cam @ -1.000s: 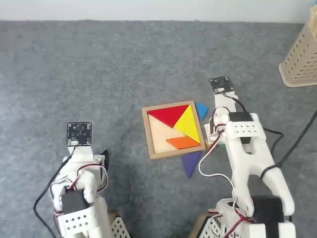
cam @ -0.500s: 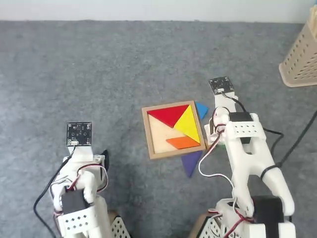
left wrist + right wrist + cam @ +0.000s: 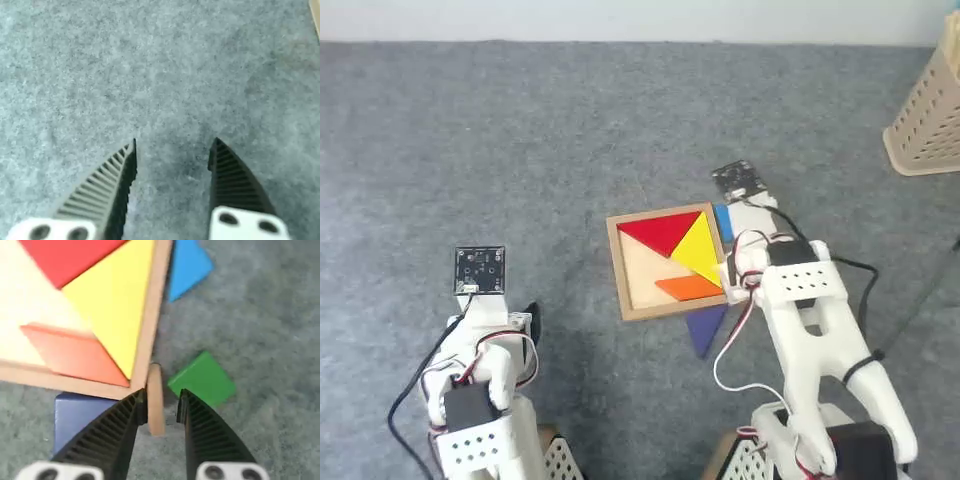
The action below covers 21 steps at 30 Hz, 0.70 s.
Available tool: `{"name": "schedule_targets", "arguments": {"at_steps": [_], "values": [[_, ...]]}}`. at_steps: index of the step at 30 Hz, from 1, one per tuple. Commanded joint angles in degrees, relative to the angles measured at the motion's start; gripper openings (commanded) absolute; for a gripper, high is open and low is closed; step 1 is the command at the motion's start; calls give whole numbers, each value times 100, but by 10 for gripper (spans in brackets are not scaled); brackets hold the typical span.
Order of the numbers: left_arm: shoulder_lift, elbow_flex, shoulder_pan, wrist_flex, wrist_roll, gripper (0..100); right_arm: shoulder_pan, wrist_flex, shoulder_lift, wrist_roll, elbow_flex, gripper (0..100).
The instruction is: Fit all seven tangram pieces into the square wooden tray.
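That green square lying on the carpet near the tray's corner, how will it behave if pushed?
The green square looks flat and solid, so it probably stays stiff and won't roll or tip. Resting on the fuzzy carpet, it will likely drag rather than glide.

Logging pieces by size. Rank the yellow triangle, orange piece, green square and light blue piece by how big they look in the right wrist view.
1. yellow triangle
2. orange piece
3. green square and light blue piece: unsure, since the picture's edge cuts off the blue one.
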<state>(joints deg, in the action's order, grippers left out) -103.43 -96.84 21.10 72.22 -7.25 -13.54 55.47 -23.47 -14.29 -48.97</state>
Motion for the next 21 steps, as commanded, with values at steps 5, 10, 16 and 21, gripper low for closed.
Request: {"name": "schedule_targets", "arguments": {"at_steps": [5, 10, 16, 21], "values": [[-88, 22, 26, 18, 53, 225, -66, -75, 268, -229, 70, 117], [-88, 22, 26, 18, 53, 225, -48, -75, 444, -220, 70, 117], [-88, 22, 26, 18, 53, 225, -48, -75, 479, -229, 70, 117], [-88, 22, 26, 18, 53, 225, -22, 180, 479, -229, 70, 117]]}}
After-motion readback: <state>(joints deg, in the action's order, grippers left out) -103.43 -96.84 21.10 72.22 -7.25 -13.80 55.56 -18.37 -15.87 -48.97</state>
